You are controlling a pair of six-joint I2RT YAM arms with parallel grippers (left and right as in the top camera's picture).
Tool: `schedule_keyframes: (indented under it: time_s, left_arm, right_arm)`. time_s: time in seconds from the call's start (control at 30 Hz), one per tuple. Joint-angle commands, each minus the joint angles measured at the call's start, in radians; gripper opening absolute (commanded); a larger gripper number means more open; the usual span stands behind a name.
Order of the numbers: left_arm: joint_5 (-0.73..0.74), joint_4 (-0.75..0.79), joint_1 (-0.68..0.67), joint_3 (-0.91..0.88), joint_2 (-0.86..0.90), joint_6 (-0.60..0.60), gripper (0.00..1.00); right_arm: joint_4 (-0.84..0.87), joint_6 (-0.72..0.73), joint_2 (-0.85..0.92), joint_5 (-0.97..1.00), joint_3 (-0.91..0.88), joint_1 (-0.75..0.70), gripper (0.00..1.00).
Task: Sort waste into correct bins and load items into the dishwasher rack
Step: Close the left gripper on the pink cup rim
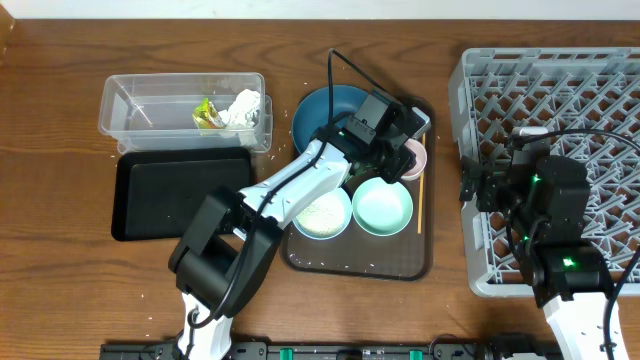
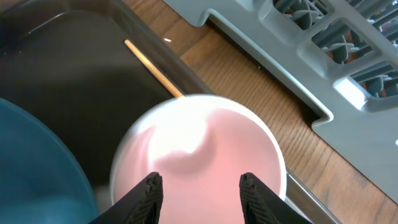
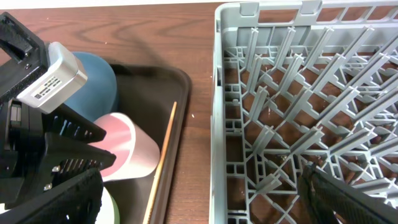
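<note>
Between blue bowl [image 1: 325,108] and chopstick [image 1: 419,200], left pincer [image 2: 200,186] apart over cup [image 2: 205,143]; right pincer [image 3: 205,205] apart.

A brown serving tray [image 1: 352,258] sits on a wooden table [image 1: 60,290]

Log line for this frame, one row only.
left gripper: open over pink cup | right gripper: open at dishwasher rack edge | napkin, wrapper: in clear tub

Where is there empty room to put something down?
The black tray, below the clear tub, is bare; so is the tub's left end. The rack is free along its far rows. The brown tray is crowded: bowls, cup, left gripper.
</note>
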Motion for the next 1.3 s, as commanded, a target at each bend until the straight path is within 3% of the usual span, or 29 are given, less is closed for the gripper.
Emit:
schedule_keyframes:
  time_s: [0.0, 0.57, 0.73, 0.87, 1.0, 1.27]
  left_arm:
    - [-0.005, -0.003, 0.001, 0.012, -0.024, -0.009, 0.44]
    - [-0.006, 0.010, -0.045, 0.012, 0.016, -0.008, 0.43]
    - [-0.035, 0.020, -0.045, 0.012, 0.019, -0.009, 0.33]
    - [-0.105, 0.020, -0.047, 0.012, 0.030, -0.008, 0.33]
    - [-0.108, 0.020, -0.047, 0.011, 0.046, -0.008, 0.39]
    - [-0.108, 0.029, -0.047, 0.011, 0.083, -0.008, 0.40]
  right_arm:
    - [0.001, 0.014, 0.000, 0.010, 0.021, 0.001, 0.99]
    - [-0.002, 0.014, 0.000, 0.010, 0.021, 0.001, 0.99]
    - [-0.002, 0.018, 0.000, 0.010, 0.021, 0.001, 0.99]
    - [-0.003, 0.018, 0.000, 0.010, 0.021, 0.001, 0.99]
    - [-0.006, 0.021, 0.000, 0.010, 0.021, 0.001, 0.99]
    - [-0.006, 0.021, 0.000, 0.010, 0.021, 0.001, 0.99]
